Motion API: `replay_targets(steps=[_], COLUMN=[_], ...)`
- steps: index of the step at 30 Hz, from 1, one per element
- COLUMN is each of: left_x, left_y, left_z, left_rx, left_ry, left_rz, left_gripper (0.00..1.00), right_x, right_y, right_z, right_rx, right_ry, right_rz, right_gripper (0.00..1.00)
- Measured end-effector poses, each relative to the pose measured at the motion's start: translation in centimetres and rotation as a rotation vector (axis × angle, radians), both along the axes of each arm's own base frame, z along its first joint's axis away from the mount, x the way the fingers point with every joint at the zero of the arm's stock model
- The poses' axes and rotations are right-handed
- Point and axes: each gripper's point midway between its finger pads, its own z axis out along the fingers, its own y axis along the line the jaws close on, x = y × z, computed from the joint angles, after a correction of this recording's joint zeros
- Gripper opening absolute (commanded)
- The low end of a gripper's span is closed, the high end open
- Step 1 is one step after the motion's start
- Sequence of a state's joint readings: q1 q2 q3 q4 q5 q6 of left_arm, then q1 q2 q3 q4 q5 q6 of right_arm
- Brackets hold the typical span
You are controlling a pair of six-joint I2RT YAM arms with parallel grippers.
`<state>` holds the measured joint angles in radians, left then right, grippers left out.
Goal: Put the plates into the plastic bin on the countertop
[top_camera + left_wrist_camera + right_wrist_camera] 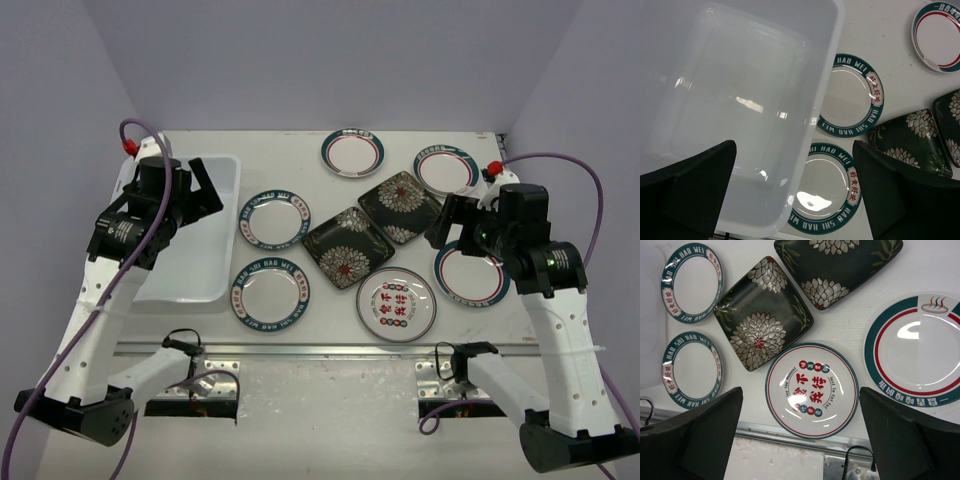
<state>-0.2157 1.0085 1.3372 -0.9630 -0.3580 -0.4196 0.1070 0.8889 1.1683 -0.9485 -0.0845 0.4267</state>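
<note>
The plastic bin (195, 275) stands empty at the left of the countertop (290, 145). My left gripper (192, 190) hovers open above it; in its wrist view (795, 200) the bin (740, 90) and two teal-rimmed plates (850, 95) (827, 187) lie below. Several plates lie on the counter: two black square ones (348, 247) (401, 206), a red-character one (396, 304), and red-ringed ones (352, 152) (446, 171) (470, 272). My right gripper (455, 222) is open and empty; in its wrist view (800, 435) the red-character plate (811, 390) is near the middle.
A metal rail (330, 350) runs along the counter's near edge, with cables and arm bases below it. Grey walls close in the back and sides. The bin sits against the left edge.
</note>
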Motion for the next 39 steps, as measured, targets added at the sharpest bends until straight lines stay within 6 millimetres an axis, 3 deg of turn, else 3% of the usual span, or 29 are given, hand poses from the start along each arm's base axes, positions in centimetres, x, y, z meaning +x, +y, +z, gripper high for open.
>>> replay_targets(steps=[6,12,17,21,24,26,29,32,39], left_x=[0.0,0.3,1.5,1.9,2.1,1.9,1.5,1.7,4.5], left_y=[-0.4,-2.1,-6.8,-14.1,-19.5,-21.1,-22.0,-22.5,-24.4], left_z=[-0.1,-0.4,-0.8,-2.0,-4.5,-7.7,-12.2,-15.6,-20.4], left_rx=[-0.015,-0.101,-0.304,-0.432,-0.510,-0.545,-0.582,-0.610,-0.623], left_ry=[0.002,0.015,0.021,0.070,0.125,0.175,0.238,0.281,0.341], left_rz=[-0.014,-0.058,-0.151,-0.273,-0.347,-0.340,-0.295,-0.244,-0.164], left_gripper=[1.00,1.00,1.00,1.00,1.00,1.00,1.00,0.99,0.91], right_x=[0.1,0.2,0.2,0.1,0.4,0.5,0.7,0.7,0.7], right_y=[0.1,0.6,1.4,1.6,1.7,1.7,1.9,2.1,2.6], right_z=[-0.1,0.2,-0.1,-0.5,-0.3,-0.2,-0.2,-0.4,-1.2], right_rx=[0.007,0.032,0.074,0.091,0.096,0.097,0.104,0.117,0.142], right_ry=[0.005,-0.008,-0.020,-0.012,-0.022,-0.028,-0.034,-0.029,-0.015], right_rz=[0.000,0.016,0.036,0.035,0.033,0.034,0.037,0.046,0.060], right_gripper=[0.99,0.99,0.99,0.99,0.99,0.99,0.99,0.99,0.99])
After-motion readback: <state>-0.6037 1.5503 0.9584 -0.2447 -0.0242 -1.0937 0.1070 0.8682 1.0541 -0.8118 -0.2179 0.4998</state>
